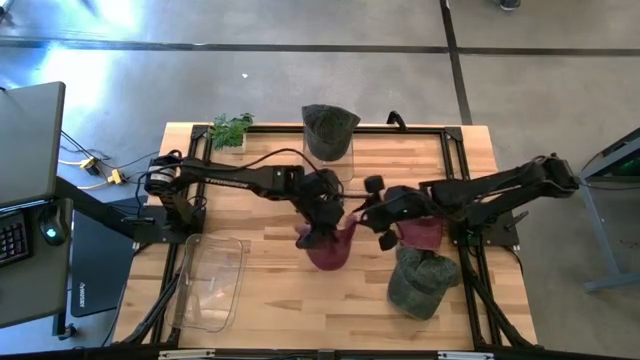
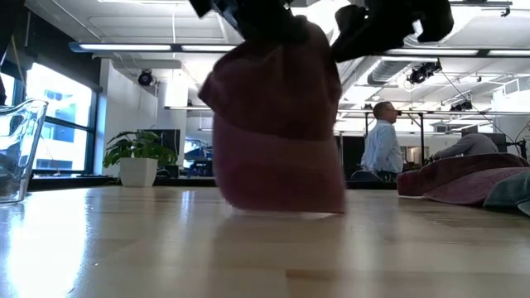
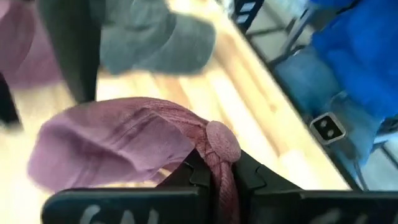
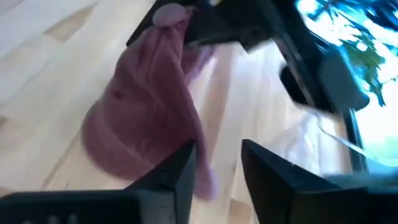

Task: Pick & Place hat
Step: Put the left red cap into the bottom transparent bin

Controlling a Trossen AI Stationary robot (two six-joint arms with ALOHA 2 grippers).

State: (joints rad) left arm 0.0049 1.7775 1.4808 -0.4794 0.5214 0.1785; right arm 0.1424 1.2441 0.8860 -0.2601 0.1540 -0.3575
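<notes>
Left gripper pinches the maroon hat; clear bin seemingly holds nothing

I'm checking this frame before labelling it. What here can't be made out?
- Low view: whether the soft maroon fabric cap touches the wooden table; blur hides its lower edge.
- High view: the left tool covers the cap's crown.
- Right wrist view: the right tool stands open; motion blur hides any contact with the cap.

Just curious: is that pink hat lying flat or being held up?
Held up: the left pincer is shut on the pink hat at its top button, its brim hanging to the table.
</notes>
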